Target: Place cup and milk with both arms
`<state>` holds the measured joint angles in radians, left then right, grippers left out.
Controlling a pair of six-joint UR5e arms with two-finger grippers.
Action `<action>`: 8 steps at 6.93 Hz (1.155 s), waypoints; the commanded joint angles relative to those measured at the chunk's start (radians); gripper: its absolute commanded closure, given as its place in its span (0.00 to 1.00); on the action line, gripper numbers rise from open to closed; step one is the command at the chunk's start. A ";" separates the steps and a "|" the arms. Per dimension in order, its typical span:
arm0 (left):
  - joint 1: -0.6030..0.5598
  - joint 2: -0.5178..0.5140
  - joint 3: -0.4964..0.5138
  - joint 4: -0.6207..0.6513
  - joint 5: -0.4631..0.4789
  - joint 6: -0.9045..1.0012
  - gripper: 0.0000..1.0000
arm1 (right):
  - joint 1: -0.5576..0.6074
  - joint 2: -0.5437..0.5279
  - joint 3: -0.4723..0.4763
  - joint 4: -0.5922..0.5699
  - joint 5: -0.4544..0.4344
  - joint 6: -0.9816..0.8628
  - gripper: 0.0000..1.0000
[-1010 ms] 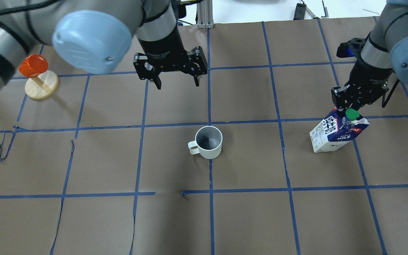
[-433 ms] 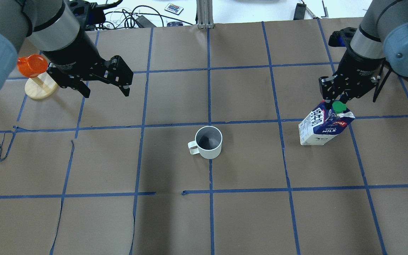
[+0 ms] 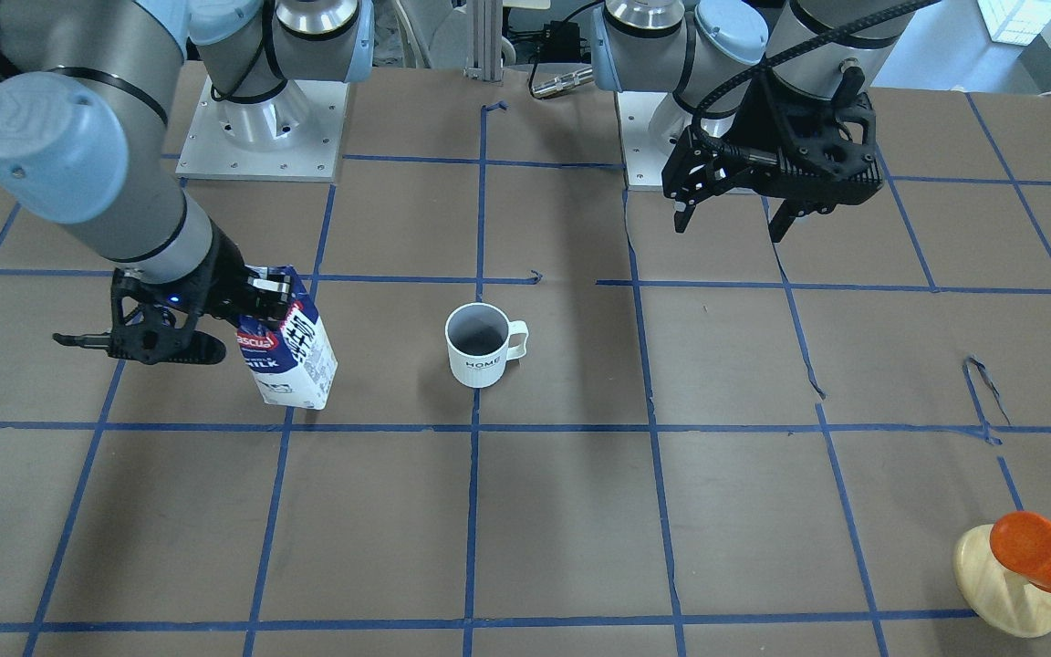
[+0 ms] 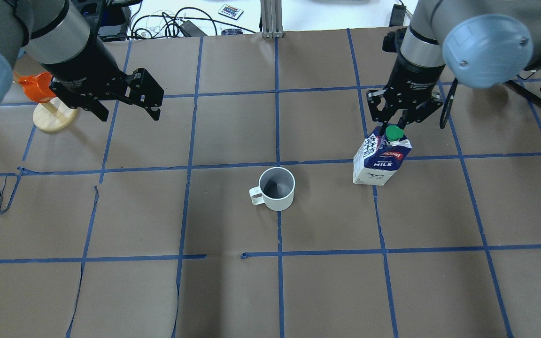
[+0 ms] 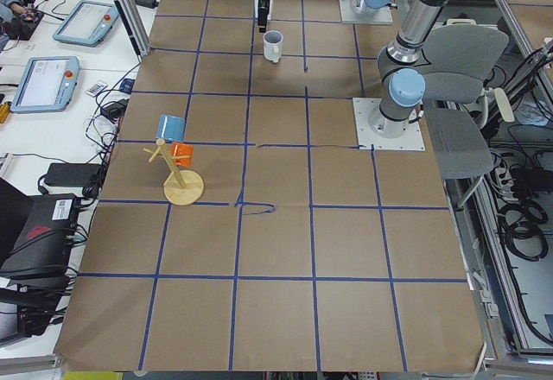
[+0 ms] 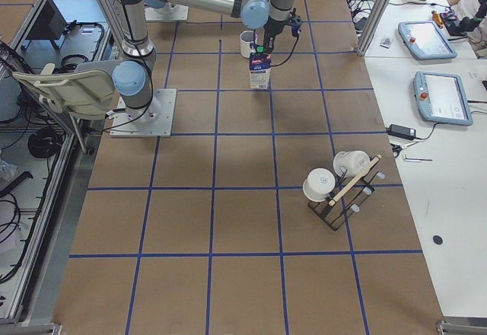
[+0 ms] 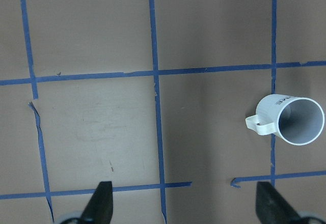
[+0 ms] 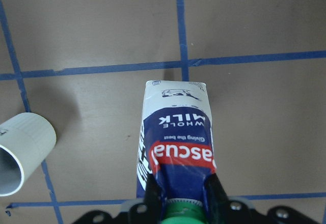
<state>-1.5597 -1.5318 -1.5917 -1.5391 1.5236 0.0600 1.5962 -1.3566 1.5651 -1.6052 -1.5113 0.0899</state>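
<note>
Milk carton, slightly tilted, is just right of the cup, its capped top clenched by the right gripper. Cup upright near table centre, handle pointing left. Left gripper, jaws spread and empty, hovers far left.

The surface is brown paper crossed by a grid of blue tape, torn in places. Near its middle the cup stands upright on a tape line. The milk leans nearby; whether its base touches is unclear. A wooden disc, a rack and two base plates also sit on it.
</note>
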 commanded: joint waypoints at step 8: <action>0.001 0.005 -0.005 0.021 -0.006 0.009 0.00 | 0.185 0.093 -0.060 0.027 0.046 0.082 0.80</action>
<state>-1.5585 -1.5266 -1.5949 -1.5180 1.5175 0.0678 1.7705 -1.2727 1.5051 -1.5770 -1.4662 0.1725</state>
